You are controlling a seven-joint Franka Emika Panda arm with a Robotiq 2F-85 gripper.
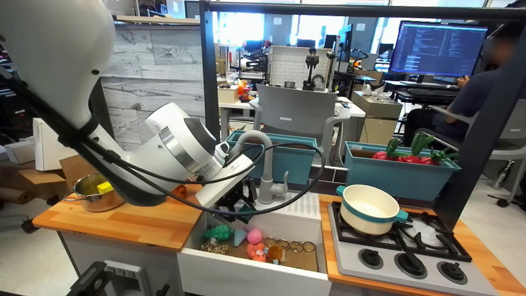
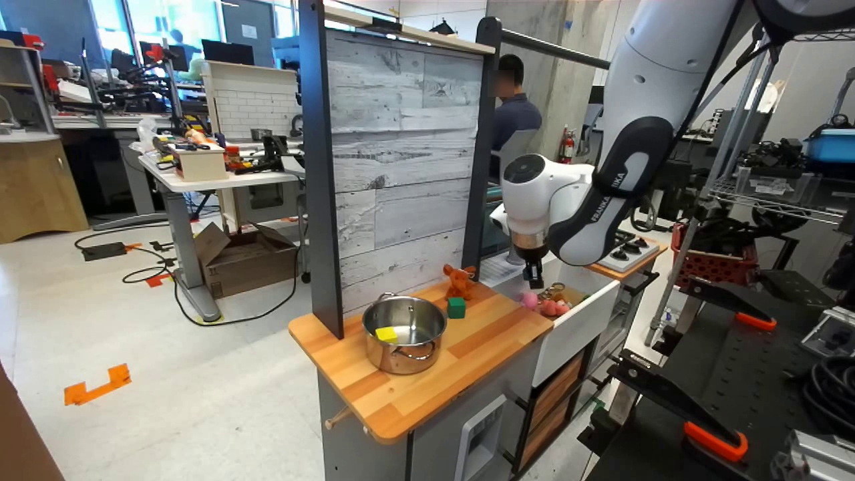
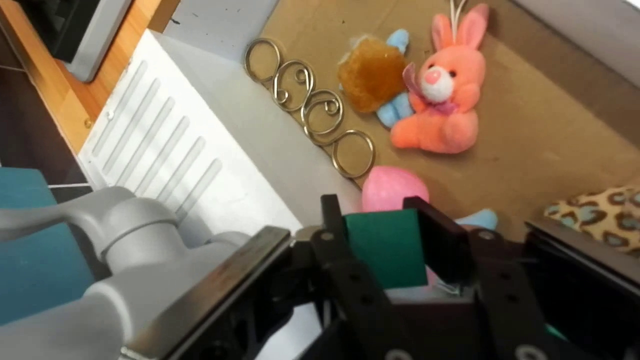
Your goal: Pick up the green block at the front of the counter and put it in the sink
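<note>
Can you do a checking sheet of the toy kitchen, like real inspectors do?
Surface: wooden counter has a second green block, an orange toy, and a metal pot with a yellow block inside.
Job's things: green block held over the sink, not let go yet.
Clutter: toy bunny, metal rings and more soft toys in the sink.
Gripper: shut on the green block.
Cables: black cable loops out from the arm.
Surroundings: person sits by a lit screen.

Robotics lab: arm, toy kitchen, monitor.
</note>
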